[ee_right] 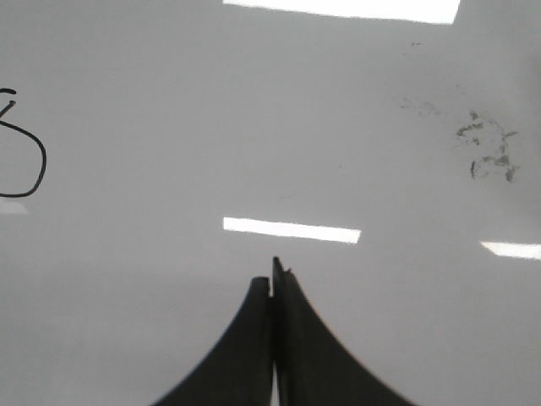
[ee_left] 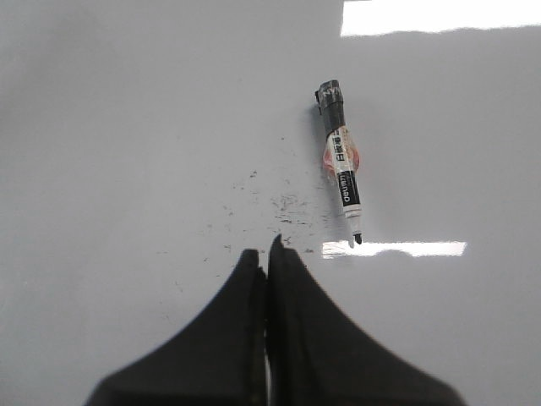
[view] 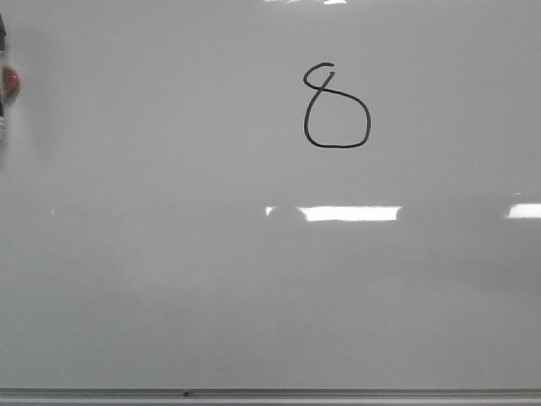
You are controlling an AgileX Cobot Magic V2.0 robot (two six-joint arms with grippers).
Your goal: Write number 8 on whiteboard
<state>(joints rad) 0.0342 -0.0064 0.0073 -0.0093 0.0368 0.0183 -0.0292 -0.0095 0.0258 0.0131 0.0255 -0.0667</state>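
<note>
Number 8 (view: 336, 106) drawn in thin black line on the whiteboard (view: 169, 279), off to one side of the right tool (ee_right: 272, 283) and well apart. Both tools clenched on nothing, left tool (ee_left: 265, 258) near a marker (ee_left: 341, 161) lying uncapped just beyond its tips, beside ink specks (ee_left: 287, 207).

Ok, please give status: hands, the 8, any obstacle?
Left hand shut, empty. Right hand shut, empty. Number 8 drawn on whiteboard. Marker lying uncapped.
</note>
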